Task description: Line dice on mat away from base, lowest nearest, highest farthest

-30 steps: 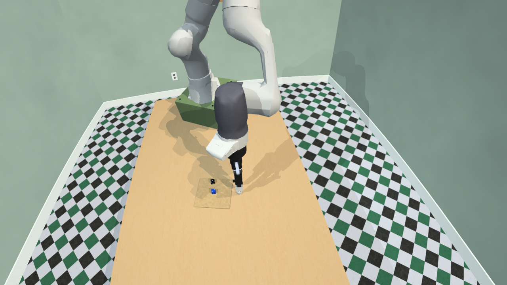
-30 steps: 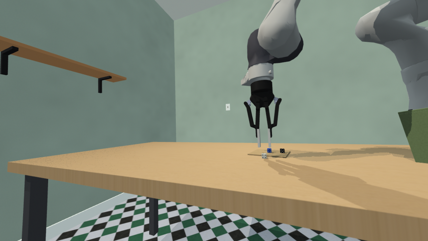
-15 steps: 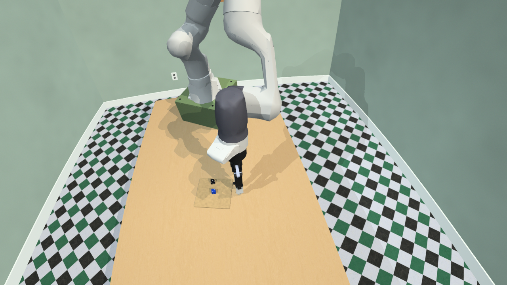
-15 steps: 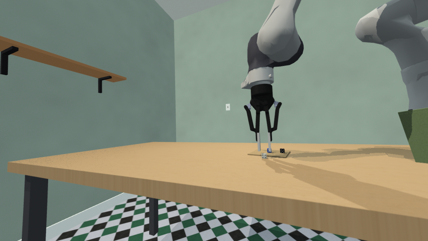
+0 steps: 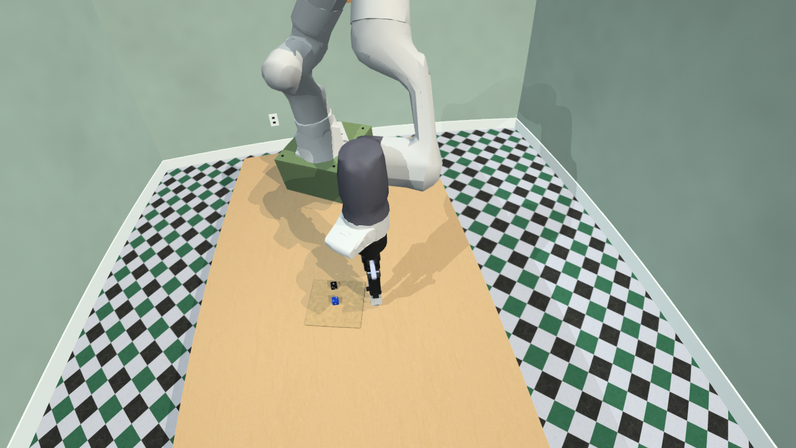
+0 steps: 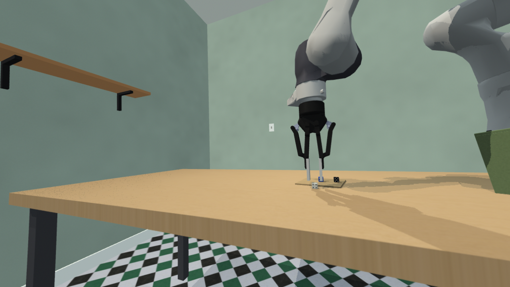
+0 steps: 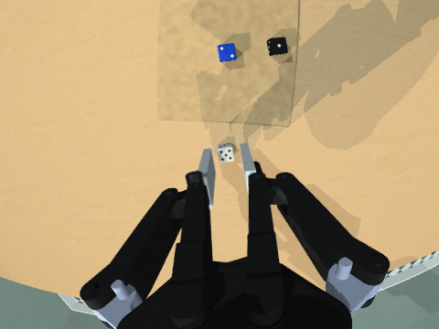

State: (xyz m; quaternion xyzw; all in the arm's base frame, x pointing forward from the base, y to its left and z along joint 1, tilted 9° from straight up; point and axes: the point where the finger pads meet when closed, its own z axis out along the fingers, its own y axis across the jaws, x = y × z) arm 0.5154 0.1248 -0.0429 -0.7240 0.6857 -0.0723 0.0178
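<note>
A thin tan mat (image 5: 335, 305) lies flat on the wooden table. A blue die (image 5: 335, 300) and a black die (image 5: 333, 285) sit on it; in the wrist view the blue die (image 7: 227, 53) is left of the black die (image 7: 277, 46). A white die (image 7: 226, 153) lies on the bare table just off the mat's edge (image 7: 229, 55). My gripper (image 7: 227, 158) points straight down, low over the table, with its fingers narrowly apart on either side of the white die. A small gap shows on each side of the die. In the side view my fingertips (image 6: 314, 177) hang close above the white die (image 6: 314, 185).
The robot's green base block (image 5: 317, 167) stands at the far end of the table. A wall shelf (image 6: 71, 76) hangs well to the side, away from the table top.
</note>
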